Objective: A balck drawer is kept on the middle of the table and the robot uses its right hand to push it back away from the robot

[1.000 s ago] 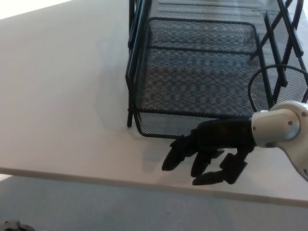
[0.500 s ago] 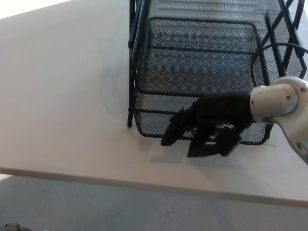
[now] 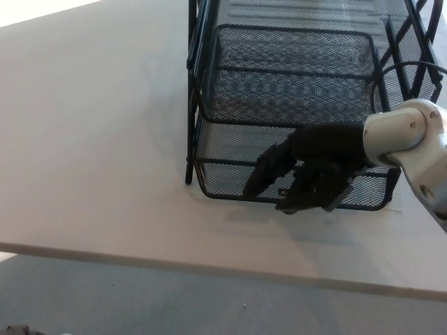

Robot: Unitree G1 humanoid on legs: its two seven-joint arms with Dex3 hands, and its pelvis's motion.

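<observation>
- I see the black wire-mesh drawer tray (image 3: 293, 105) in the upper right of the frame, sitting inside a black metal rack frame (image 3: 193, 91) whose uprights run up out of the top edge.
- The drawer's front wall lies lower centre-right, sticking out a little past the rack's front posts toward the bottom of the frame.
- My right robot hand (image 3: 307, 171) comes in from the right edge, black, on a silver-white wrist joint (image 3: 405, 132).
- That robot hand is laid against the drawer's front wall, fingers (image 3: 269, 171) partly spread and curled, pointing toward the lower left; it clasps nothing that I can make out.
- Whether the thumb hooks over the rim I cannot tell; the dark hand blends with the mesh.
- A black cable (image 3: 391, 73) loops above the wrist, in front of the right side of the rack.
- The pale grey worktop (image 3: 91, 139) fills the left and middle of the frame, its near edge running across the lower part.
- Below that edge, a strip of grey floor (image 3: 174, 307).
- A bit of my left robot hand shows in the bottom left corner.
</observation>
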